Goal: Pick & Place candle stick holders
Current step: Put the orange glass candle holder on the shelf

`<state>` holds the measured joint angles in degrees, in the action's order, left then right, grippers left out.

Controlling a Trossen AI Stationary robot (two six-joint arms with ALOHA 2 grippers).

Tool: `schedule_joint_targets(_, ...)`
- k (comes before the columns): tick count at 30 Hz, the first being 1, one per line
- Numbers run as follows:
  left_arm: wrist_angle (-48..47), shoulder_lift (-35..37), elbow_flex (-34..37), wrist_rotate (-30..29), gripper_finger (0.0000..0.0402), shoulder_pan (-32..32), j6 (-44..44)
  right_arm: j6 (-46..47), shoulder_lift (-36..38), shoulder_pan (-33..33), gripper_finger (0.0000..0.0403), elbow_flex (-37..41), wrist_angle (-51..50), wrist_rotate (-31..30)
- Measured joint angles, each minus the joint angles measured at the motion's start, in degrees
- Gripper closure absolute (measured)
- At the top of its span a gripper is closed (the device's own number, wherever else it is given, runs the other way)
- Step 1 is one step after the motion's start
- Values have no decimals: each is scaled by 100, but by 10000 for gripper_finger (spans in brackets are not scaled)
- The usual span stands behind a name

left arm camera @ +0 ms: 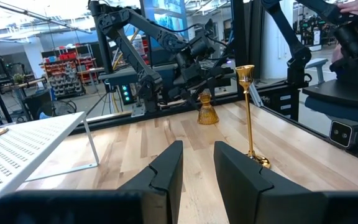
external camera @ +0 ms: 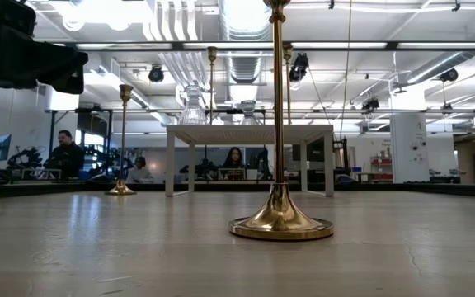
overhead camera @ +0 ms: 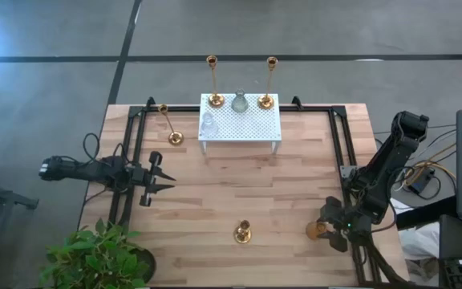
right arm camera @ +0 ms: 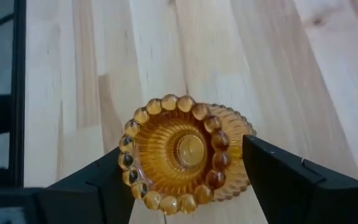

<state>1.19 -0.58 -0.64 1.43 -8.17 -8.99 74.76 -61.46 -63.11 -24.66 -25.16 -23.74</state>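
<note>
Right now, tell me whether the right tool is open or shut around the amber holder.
Open. The right tool has its fingers spread on either side of the squat amber holder, which stands upright on the table.

Squat amber holder (right arm camera: pixel 185 152) upright near table's right edge; tall brass holder (overhead camera: pixel 242 233) upright mid-front.

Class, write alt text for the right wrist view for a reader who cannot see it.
The open right gripper straddles a squat amber holder with a beaded rim, seen from above, one dark finger on each side. It stands on the pale wooden table.
</note>
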Motion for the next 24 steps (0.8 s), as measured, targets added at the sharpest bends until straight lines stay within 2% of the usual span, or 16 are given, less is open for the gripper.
schedule_joint_targets(8,0,0,0,1,305,1,-2,50,-152,2,180,59,155,-597)
schedule_joint_targets(18,0,0,0,0,305,-1,-2,77,-246,4,284,76,143,-1707)
schedule_joint_targets(24,0,0,0,0,305,0,-2,330,-240,3,284,76,150,-2351)
